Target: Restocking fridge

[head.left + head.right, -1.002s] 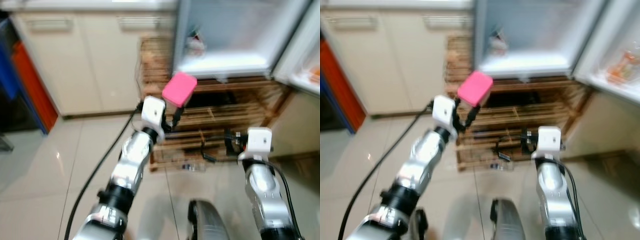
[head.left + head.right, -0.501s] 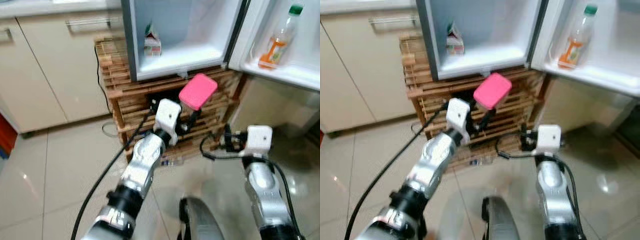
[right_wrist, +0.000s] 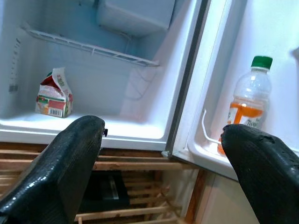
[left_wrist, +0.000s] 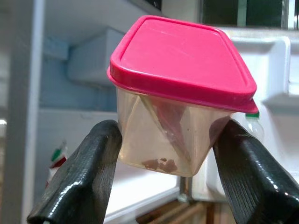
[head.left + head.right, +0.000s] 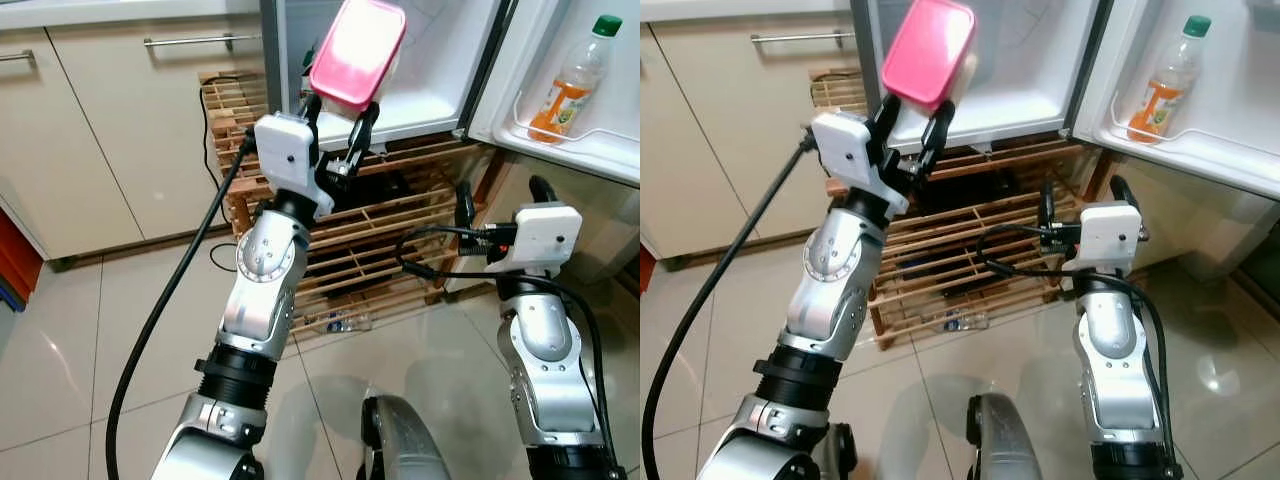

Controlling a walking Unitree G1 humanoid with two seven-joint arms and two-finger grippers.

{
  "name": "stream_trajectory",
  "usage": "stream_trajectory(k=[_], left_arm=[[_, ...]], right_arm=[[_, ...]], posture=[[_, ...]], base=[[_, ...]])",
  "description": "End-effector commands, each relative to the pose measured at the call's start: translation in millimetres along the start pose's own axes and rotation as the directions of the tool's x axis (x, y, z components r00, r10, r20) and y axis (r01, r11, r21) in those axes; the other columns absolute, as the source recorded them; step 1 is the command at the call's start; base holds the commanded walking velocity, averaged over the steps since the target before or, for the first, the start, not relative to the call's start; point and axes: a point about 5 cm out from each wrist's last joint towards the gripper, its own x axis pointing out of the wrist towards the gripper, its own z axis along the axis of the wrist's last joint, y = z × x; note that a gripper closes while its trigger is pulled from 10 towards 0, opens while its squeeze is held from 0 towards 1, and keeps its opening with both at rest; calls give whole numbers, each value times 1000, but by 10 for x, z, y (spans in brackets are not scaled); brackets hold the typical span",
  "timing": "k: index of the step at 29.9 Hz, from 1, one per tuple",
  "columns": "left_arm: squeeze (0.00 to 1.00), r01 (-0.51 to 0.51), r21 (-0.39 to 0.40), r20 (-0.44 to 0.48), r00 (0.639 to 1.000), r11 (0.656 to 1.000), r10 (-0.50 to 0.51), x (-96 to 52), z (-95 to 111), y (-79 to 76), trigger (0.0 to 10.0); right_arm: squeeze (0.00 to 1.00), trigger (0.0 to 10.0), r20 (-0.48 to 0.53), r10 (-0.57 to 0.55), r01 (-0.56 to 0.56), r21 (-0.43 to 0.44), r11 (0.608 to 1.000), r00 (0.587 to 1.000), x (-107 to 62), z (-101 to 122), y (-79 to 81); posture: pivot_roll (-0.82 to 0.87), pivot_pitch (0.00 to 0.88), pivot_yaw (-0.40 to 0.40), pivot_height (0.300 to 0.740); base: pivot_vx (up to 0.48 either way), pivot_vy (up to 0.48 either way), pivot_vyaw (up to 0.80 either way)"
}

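Your left gripper (image 5: 338, 128) lifts the pink-lidded container (image 5: 357, 52) in front of the open fridge (image 5: 430, 95), fingers clamped on its clear walls, lid up, so it can go straight onto the bottom shelf. Inside the fridge, a small carton (image 3: 54, 93) stands at the shelf's back, leaving bare shelf beside it. Below the fridge sits a wooden slatted rack (image 5: 380, 245). Your right gripper (image 3: 163, 163) waits low before the fridge, fingers apart and empty. An orange drink bottle (image 5: 570, 80) stands in the fridge's door shelf.
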Motion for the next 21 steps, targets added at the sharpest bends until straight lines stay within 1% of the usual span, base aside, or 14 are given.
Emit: stream_trajectory(k=[1,2,3,4,6,10,11,14,21], left_arm=[[0,65,10,-73,995,998,-64,0,-116,-111,10000],[0,83,6,-90,992,997,-82,-11,-149,-136,10000],[0,83,6,-90,992,997,-82,-11,-149,-136,10000],[0,126,5,-120,985,992,-125,-18,-188,-179,10000],[0,141,8,-146,980,990,-138,-12,-228,-173,10000],[0,141,11,-151,979,990,-138,-8,-234,-166,10000],[0,140,-15,-146,979,990,-140,-13,-225,-184,10000],[0,160,-48,-150,975,986,-166,-47,-236,-271,10000],[0,167,-57,-155,972,984,-174,-45,-253,-315,10000]], right_arm=[[0,10000,-74,-12,14,25,1000,997,-57,-118,-16],[0,10000,-99,-9,12,28,1000,995,-77,-167,-16],[0,10000,-99,-9,12,28,1000,995,-77,-167,-16],[0,10000,-142,-3,7,30,1000,990,-114,-249,-29],[0,10000,-165,-5,10,29,1000,986,-139,-299,-41],[0,10000,-174,-5,12,39,999,985,-141,-312,-36],[0,10000,-175,-2,9,39,999,985,-140,-314,-31],[0,10000,-179,8,-1,41,999,984,-132,-325,-12],[0,10000,-182,26,-17,48,999,983,-133,-332,18]], posture=[[-195,0,-7,605],[-198,0,-5,605],[-198,0,-5,605],[-198,0,-4,605],[-200,0,-4,605],[-200,0,-4,605],[-200,0,-4,605],[-200,0,-3,605],[-199,0,-8,605]], base=[[480,0,0],[480,0,0],[480,0,0],[480,0,0],[480,0,0],[480,0,0],[480,0,0],[480,0,0],[480,0,0]])
